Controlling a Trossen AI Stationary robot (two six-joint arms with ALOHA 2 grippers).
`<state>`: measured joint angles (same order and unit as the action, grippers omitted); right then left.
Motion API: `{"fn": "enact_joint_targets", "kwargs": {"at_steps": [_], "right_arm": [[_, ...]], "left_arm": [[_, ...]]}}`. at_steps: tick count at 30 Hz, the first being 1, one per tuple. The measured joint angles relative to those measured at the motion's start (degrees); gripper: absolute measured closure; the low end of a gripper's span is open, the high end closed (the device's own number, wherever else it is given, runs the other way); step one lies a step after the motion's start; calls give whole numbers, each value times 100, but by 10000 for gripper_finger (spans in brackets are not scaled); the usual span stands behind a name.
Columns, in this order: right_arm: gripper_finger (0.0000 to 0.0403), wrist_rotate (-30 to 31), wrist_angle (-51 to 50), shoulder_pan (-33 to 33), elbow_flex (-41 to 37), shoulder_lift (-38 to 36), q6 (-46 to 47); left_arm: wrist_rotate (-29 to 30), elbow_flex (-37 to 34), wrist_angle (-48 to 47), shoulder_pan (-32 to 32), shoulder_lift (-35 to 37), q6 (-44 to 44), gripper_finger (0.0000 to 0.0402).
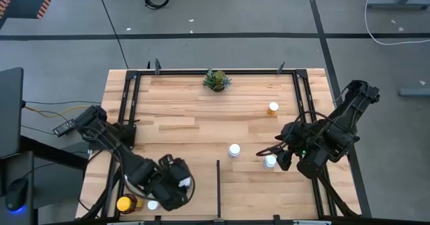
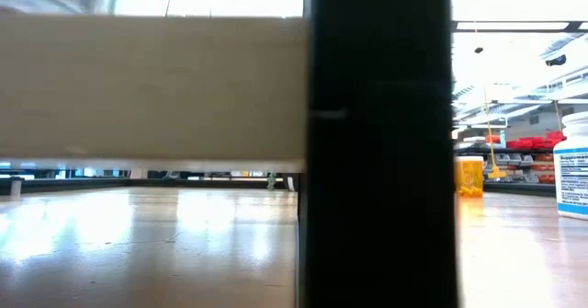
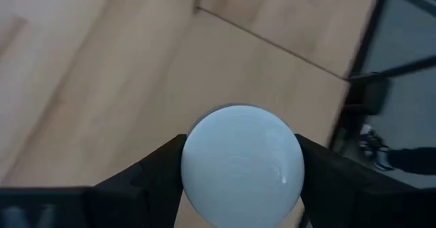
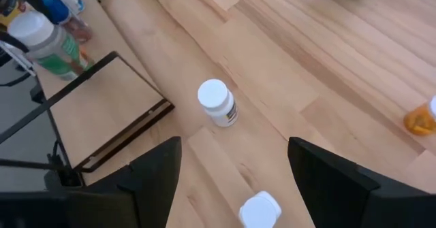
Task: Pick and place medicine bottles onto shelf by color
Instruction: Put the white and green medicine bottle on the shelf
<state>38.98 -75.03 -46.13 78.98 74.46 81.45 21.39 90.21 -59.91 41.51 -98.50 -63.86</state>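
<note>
My left gripper (image 1: 172, 185) is at the table's near left, shut on a white-capped bottle (image 3: 242, 163) whose body is hidden under its cap. An amber bottle with a yellow lid (image 1: 125, 203) and a white cap (image 1: 152, 205) stand beside it near the front edge. My right gripper (image 1: 267, 151) is open and empty over the shelf's right half. Just below it stand a white bottle (image 4: 217, 103) and a square-capped white bottle (image 4: 259, 211). An orange bottle (image 1: 273, 108) stands farther back. Several more bottles (image 4: 54, 37) show beyond the divider bar (image 1: 218, 185). My left gripper pinches the bottle's white cap (image 3: 197, 153) between its two fingers (image 3: 153, 177), one on each side of the round rim. The fingers come from above, pointing down. The cap hides the bottle's body, so whether it stands on the wood or is lifted does not show.
A small green potted plant (image 1: 216, 80) stands at the shelf's far edge. Thin black rails (image 1: 297, 97) bound the light-wood plank. In the low view the black divider post (image 2: 377, 142) and a pale blurred shape (image 2: 147, 92) block much of the picture.
</note>
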Motion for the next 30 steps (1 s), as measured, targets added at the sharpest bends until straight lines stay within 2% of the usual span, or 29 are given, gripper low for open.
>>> {"fn": "enact_joint_targets", "kwargs": {"at_steps": [8, 13, 22, 30], "right_arm": [[126, 0, -7, -57, -1, 0, -20], [126, 0, -10, -57, 0, 0, -24], [126, 0, -10, -57, 0, 0, -24], [126, 0, -8, -57, 0, 0, 0]], "left_arm": [[-208, -2, 23, 521, -72, 328, 161], [-201, -2, 28, 702, -116, 555, 148], [-214, 0, 360, 708, -284, 772, 154], [-212, 2, 420, 713, -501, 815, 141]]}}
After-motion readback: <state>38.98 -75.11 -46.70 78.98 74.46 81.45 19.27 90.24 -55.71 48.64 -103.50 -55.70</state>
